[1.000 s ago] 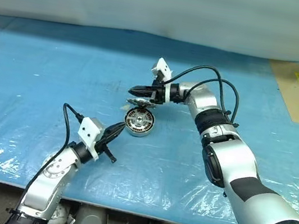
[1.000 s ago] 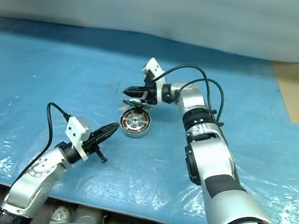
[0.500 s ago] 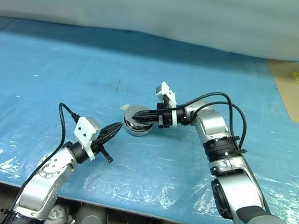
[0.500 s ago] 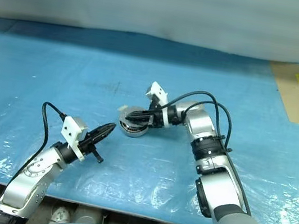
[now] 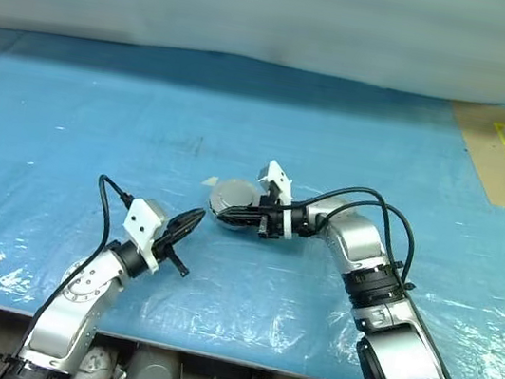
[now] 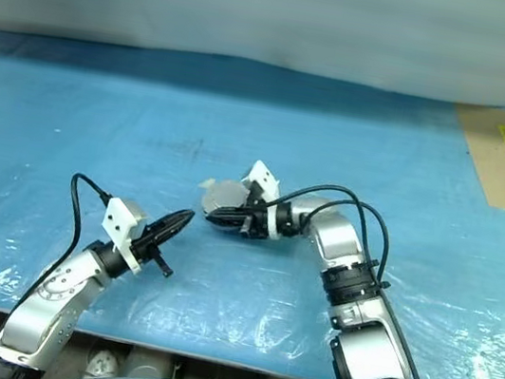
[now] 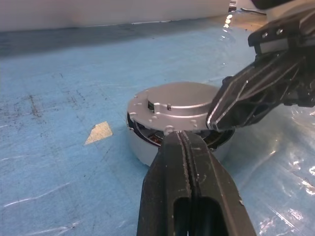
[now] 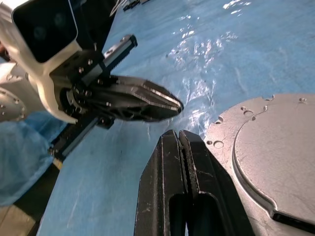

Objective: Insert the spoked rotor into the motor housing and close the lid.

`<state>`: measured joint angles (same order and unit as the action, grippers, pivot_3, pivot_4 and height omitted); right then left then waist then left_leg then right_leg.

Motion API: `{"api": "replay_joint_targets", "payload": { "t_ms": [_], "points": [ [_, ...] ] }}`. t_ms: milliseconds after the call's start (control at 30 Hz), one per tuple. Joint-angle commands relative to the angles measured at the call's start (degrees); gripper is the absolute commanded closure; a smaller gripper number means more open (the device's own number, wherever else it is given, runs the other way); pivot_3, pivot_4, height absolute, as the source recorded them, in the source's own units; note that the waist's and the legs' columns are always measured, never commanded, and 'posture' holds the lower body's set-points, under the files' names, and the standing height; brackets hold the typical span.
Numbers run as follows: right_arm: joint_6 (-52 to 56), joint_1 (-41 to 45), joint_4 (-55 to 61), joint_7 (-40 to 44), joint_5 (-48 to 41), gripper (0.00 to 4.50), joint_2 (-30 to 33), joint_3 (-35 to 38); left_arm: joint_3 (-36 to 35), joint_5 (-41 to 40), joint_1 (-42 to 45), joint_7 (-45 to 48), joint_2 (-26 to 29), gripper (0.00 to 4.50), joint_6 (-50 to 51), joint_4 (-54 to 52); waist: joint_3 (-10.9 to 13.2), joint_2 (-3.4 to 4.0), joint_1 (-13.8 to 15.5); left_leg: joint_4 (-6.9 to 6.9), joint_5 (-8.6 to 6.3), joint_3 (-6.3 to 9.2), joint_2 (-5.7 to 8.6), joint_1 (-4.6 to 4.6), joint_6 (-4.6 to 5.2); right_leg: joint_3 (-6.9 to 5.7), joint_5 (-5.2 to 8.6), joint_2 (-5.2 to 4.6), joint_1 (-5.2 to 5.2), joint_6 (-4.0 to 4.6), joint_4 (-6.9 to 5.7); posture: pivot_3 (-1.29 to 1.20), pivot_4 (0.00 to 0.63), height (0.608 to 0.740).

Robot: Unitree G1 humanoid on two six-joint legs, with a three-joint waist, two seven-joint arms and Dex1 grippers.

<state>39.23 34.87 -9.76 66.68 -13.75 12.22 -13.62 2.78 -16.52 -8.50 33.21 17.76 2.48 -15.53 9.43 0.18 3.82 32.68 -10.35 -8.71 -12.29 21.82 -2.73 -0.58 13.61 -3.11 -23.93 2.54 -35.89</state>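
Right fingers (image 5: 229, 215) lowered, together on lid (image 7: 173, 101), left fingers (image 5: 192, 218) together, unmoved

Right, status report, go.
Both grippers shut, left and right, empty. Lid on housing, tilted, gap showing. Right fingers against lid. Paper scrap beside, harmless.

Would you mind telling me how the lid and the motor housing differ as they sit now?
The lid is a thin flat disc; the motor housing is a taller cup. The lid lies on top, slightly tilted with a gap showing; the motor housing stands on the blue sheet. Both are round, silver-grey and similarly wide.
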Motion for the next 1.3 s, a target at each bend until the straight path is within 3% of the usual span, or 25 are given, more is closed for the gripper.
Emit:
{"api": "replay_joint_targets", "payload": {
  "t_ms": [33,267,467,600,900,1300],
  "points": [
    [2.7,-3.1,7.1,-3.4,-3.8,4.50,-0.6,1.6,-0.2,-0.6,0.6,0.2,0.0,4.47,-0.4,-1.5,0.0,0.00,0.1,-0.02,0.00,0.00,0.01,0.00,0.00,0.00,0.00,-0.01,0.01,0.00,0.01,0.00,0.150,0.740],
    [12.1,-7.8,24.2,-9.9,-13.4,4.50,0.5,6.9,-0.4,-0.8,0.9,0.7,0.1,4.47,-0.7,-0.8,0.0,0.00,0.1,-0.09,0.01,0.01,0.11,-0.04,-0.01,0.01,-0.02,-0.02,0.05,-0.04,0.10,0.00,0.150,0.740],
    [19.7,-7.7,35.4,-18.6,-22.8,4.50,1.8,16.0,-0.8,-1.3,0.6,1.3,0.7,4.47,0.0,-1.3,0.0,0.00,0.1,-0.22,0.00,0.01,0.23,-0.27,-0.02,0.11,-0.02,-0.03,0.22,-0.08,0.16,0.00,0.150,0.740],
    [15.3,-6.8,32.1,-26.7,-15.0,3.22,4.0,13.0,-0.6,-1.5,0.9,1.5,0.8,4.50,0.4,-1.3,0.0,0.00,0.1,-0.38,0.00,0.00,0.32,-0.68,-0.04,0.16,0.01,-0.05,0.58,-0.13,0.26,0.00,0.150,0.740],
    [7.4,-2.7,21.0,-28.1,-7.2,0.04,4.9,3.2,-0.3,-1.1,0.9,2.1,0.8,4.50,-0.4,-0.6,0.0,0.00,0.0,-0.48,0.01,0.00,0.37,-0.62,-0.06,0.18,0.04,-0.06,0.55,-0.17,0.39,0.00,0.150,0.740],
    [-1.1,-2.0,13.9,-27.8,-1.0,0.04,2.7,-3.8,-0.6,-1.0,-0.4,1.3,0.8,4.50,-0.3,-1.6,0.0,-0.01,0.0,-0.50,0.01,0.01,0.37,-0.60,-0.06,0.16,0.03,-0.07,0.56,-0.18,0.42,0.00,0.150,0.740]
  ]
}}
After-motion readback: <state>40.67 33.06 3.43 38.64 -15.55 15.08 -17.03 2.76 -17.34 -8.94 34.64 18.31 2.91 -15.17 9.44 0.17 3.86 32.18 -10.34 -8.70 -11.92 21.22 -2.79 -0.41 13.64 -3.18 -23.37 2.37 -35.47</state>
